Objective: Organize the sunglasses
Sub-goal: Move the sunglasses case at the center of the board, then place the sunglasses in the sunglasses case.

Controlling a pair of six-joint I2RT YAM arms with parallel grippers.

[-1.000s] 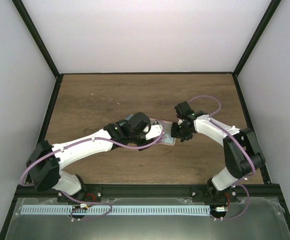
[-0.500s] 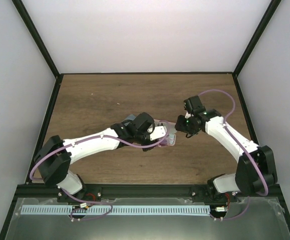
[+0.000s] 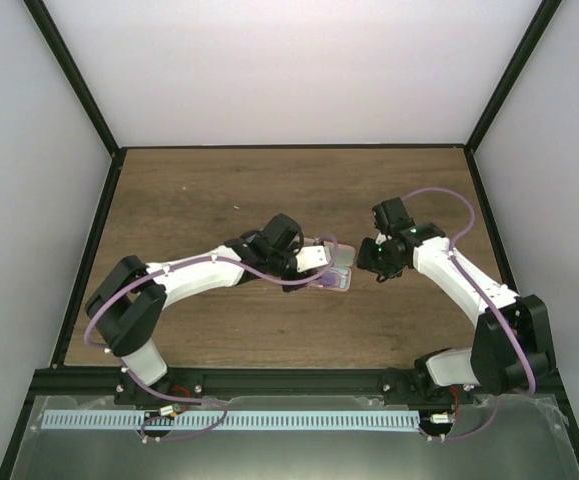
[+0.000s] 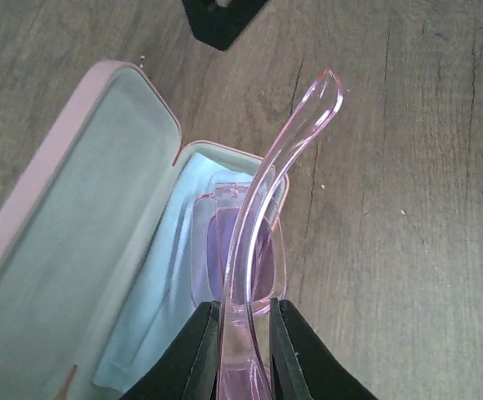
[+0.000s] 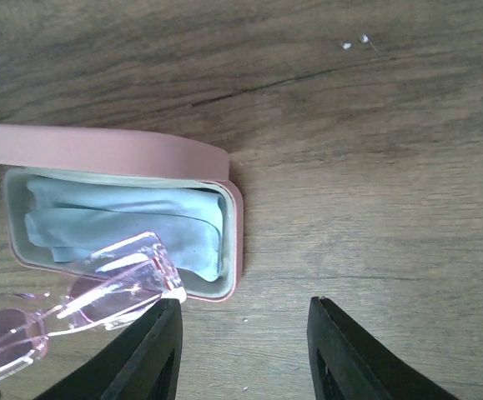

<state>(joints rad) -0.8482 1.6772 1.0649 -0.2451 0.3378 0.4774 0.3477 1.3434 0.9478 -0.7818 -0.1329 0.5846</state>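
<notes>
The left gripper (image 4: 243,310) is clamped narrowly on one thin side arm of the pinkish-purple sunglasses (image 4: 254,208), its two dark fingers (image 4: 198,354) pressing the translucent plastic from either side. From that grip the side arm runs forward and ends in a curved tip over bare wood. The front of the frame, with its purple-tinted lens, sits at the end of an open pink case (image 4: 74,217), partly across the rim. Whether the frame rests on the case or is held just above it cannot be told. A folded pale blue cloth (image 4: 170,283) lies in the lower half of the case, under the lens, and the lid (image 4: 24,242) stands open to one side, its greenish lining showing.

The case lies on the wooden tabletop (image 4: 408,250), near its middle in the overhead view. Just to its right, the right gripper (image 5: 245,307) hangs over the wood with its jaws apart, holding nothing. Only bare wood shows between them. Its fingers are beside the corner of the case, clear of both the case and the sunglasses.
</notes>
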